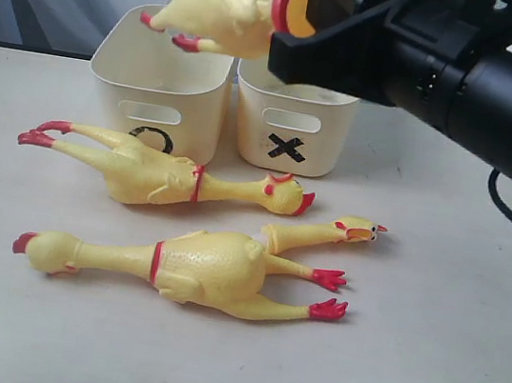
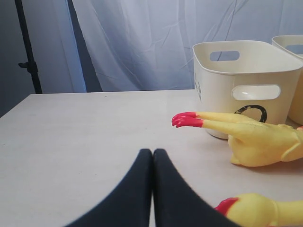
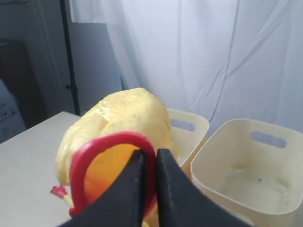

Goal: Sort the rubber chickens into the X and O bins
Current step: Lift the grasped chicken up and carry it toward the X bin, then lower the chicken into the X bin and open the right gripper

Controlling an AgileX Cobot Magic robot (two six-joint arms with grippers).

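— Rubber chickens, quick: where is each against the O bin [image 1: 118, 84]?
— Held chicken [image 1: 229, 0] is up in the air just above the O bin's rim, red feet over the opening. Middle chicken [image 1: 143, 175] lies flat on the table [image 1: 434, 353] just in front of the O bin and covers part of the O mark. Big chicken [image 1: 211, 267] lies farther out from the O bin, on the same front side. Loose chicken [image 1: 312, 238] head is out there too. It's only a head and neck, with no body attached, by the big one's legs.
— X bin [image 1: 326, 139]?
— Just beside the O bin. Touching or not, can't tell.
— Right gripper [image 3: 150, 156]?
— Nearly closed, pinching the red ring at the held chicken's neck end and carrying it above the O bin.
— Left gripper [image 2: 152, 151]?
— Fingers pressed together with nothing between them. It's low over the table, apart from the O bin, off its marked front.
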